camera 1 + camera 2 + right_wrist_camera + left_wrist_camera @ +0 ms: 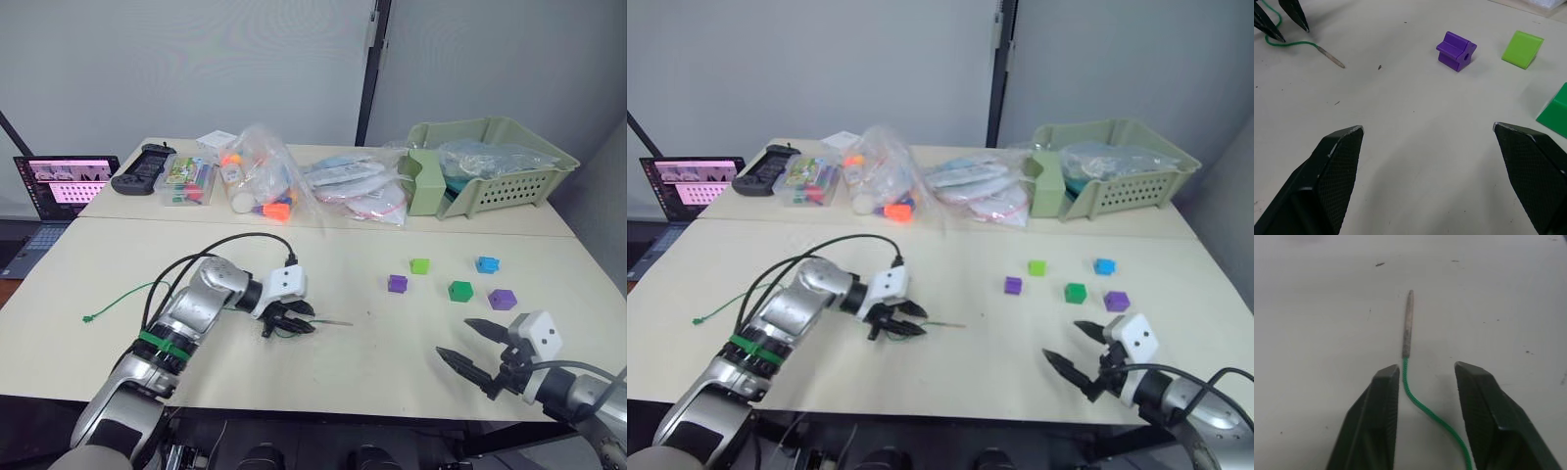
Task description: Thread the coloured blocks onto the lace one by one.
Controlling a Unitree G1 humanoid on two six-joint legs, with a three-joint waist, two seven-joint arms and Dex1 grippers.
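Observation:
The lace (pixel 1426 407), a thin green cord with a stiff pale tip (pixel 1407 323), lies flat on the table. My left gripper (pixel 1425 369) is open and straddles the cord just behind the tip, its fingers (pixel 1382 401) clear of it. The cord's far end (pixel 90 316) trails off to the left. Five coloured blocks sit to the right: purple (pixel 397 283), lime green (pixel 419 265), dark green (pixel 460 291), blue (pixel 487 264) and a second purple (pixel 503 300). My right gripper (pixel 457 340) hovers wide open and holds nothing, nearer to me than the blocks.
A green basket (pixel 490 166) holding bags stands at the back right. Clear bags of toys (pixel 265 181) and a black controller (pixel 147 166) line the back. A laptop (pixel 64 186) sits beyond the table's left edge.

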